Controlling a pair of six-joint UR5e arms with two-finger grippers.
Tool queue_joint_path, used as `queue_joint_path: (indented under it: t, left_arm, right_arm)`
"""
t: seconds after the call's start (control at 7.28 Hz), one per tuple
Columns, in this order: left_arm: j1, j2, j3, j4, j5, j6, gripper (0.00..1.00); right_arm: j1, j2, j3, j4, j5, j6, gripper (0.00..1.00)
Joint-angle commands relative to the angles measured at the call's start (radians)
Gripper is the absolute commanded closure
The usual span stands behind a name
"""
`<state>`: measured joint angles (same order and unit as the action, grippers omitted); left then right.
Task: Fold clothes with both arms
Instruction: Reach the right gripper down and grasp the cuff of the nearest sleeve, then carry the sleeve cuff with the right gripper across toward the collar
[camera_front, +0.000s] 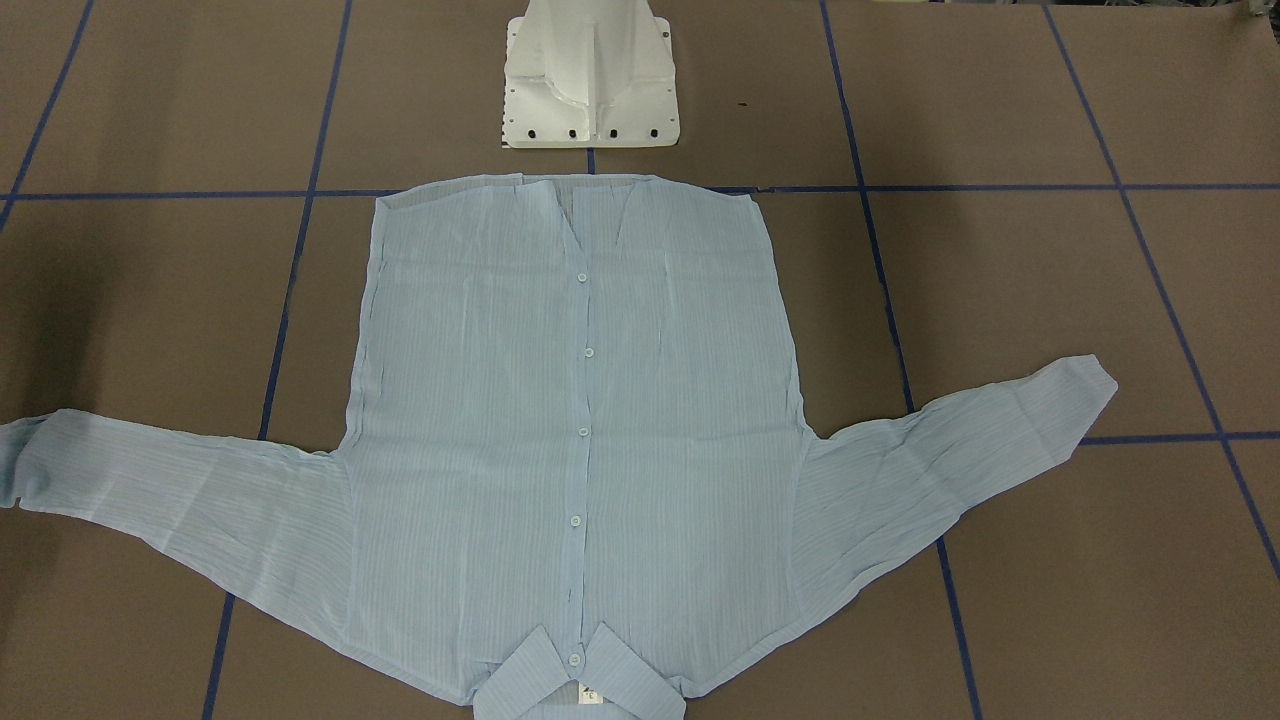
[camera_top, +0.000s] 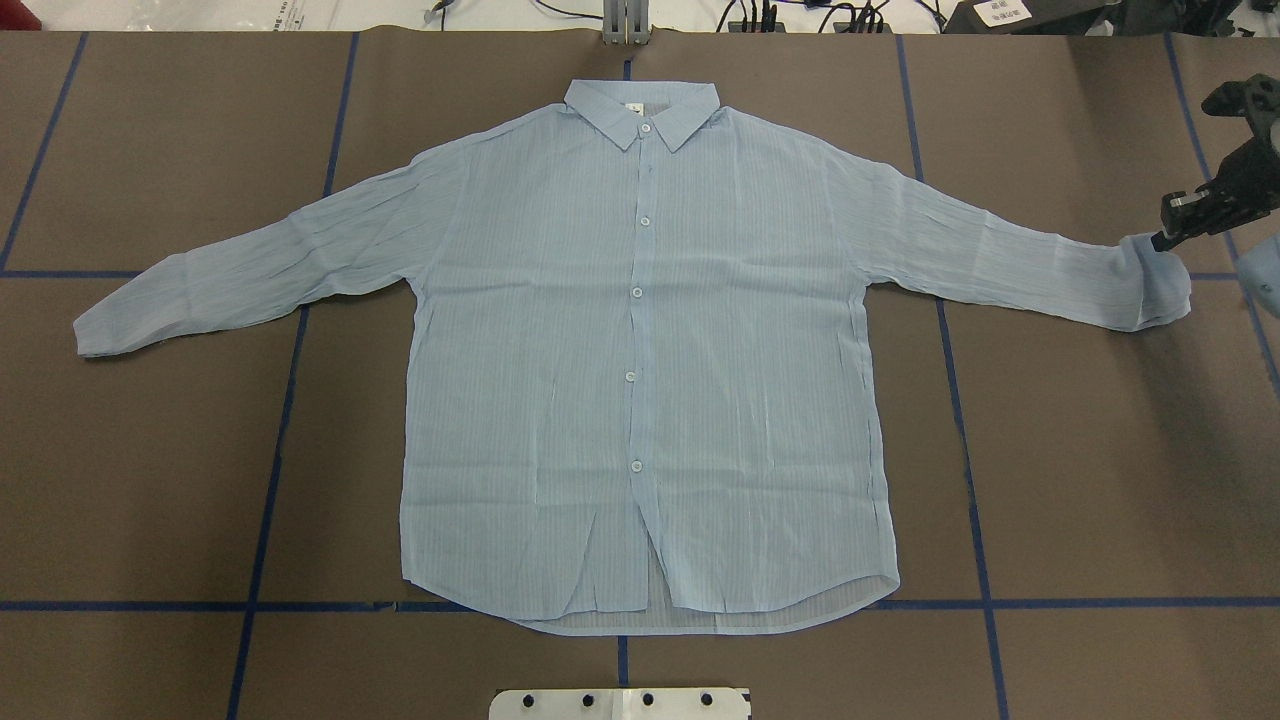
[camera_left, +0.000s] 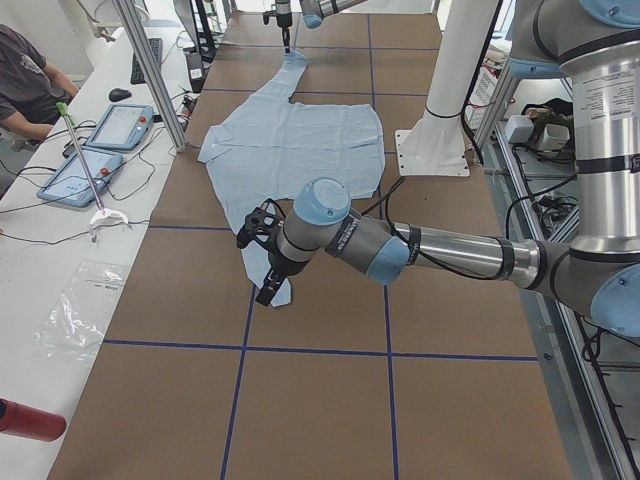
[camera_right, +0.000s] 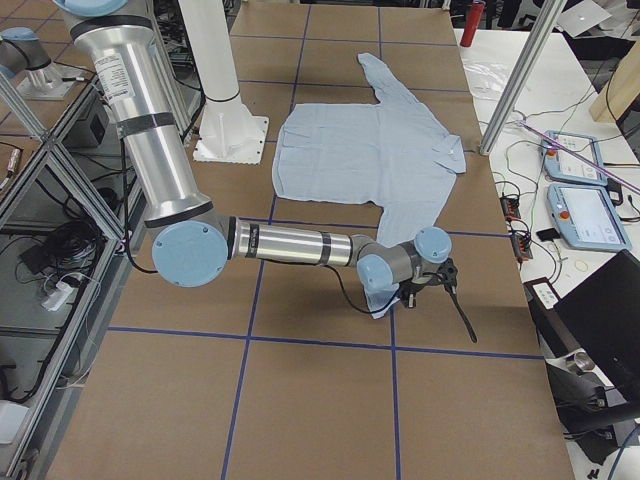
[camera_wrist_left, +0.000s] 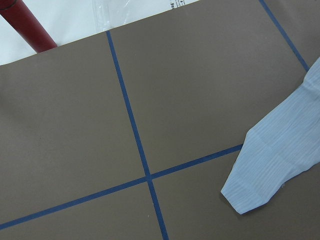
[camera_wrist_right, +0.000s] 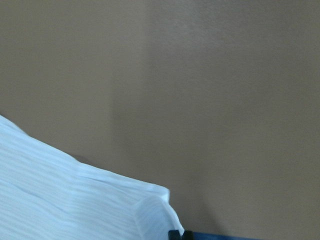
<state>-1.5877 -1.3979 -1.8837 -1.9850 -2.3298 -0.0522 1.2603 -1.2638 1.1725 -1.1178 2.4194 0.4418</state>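
Shirt lies flat; right pincer pinches one cuff's edge; left pincer over other cuff, closure unclear.

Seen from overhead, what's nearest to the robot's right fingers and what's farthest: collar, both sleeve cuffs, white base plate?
1. Right-hand cuff, right at the right fingers.
2. Collar, top centre.
3. White base plate, bottom centre.
4. Left-hand cuff, far left.
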Motion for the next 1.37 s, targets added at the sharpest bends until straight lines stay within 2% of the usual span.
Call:
queue_joint_path:
  t: [0.0, 0.14, 0.27, 0.55, 0.69, 0.82, 1.1, 1.24]
  left_arm:
    - [0.0, 0.0, 0.0, 0.0, -0.005, 0.0, 0.0]
    - [0.0, 0.0, 0.0, 0.0, -0.005, 0.0, 0.0]
    - [0.0, -0.001, 0.0, 0.0, -0.005, 0.0, 0.0]
    - [0.0, -0.001, 0.0, 0.002, -0.005, 0.0, 0.0]
    - [0.0, 0.0, -0.002, 0.002, -0.006, 0.0, 0.0]
    - [0.0, 0.0, 0.0, 0.0, -0.031, 0.0, 0.0]
    - [0.0, 0.0, 0.0, 0.0, -0.04, 0.0, 0.0]
    - [0.0, 0.0, -0.002, 0.0, -0.04, 0.0, 0.0]
  right_arm:
    - [-0.101, 0.023, 0.164, 0.007, 0.046, 0.33, 1.0]
    - [-0.169, 0.102, 0.177, 0.009, 0.04, 0.515, 1.0]
    - [-0.244, 0.201, 0.167, 0.007, -0.004, 0.682, 1.0]
    - [-0.372, 0.413, 0.095, 0.007, -0.181, 0.924, 1.0]
    - [-0.418, 0.554, 0.002, 0.009, -0.256, 0.963, 1.0]
    - [-0.459, 0.64, -0.052, 0.016, -0.29, 1.033, 1.0]
    - [-0.551, 0.725, -0.118, 0.122, -0.448, 1.153, 1.0]
    - [-0.561, 0.759, -0.154, 0.127, -0.46, 1.155, 1.0]
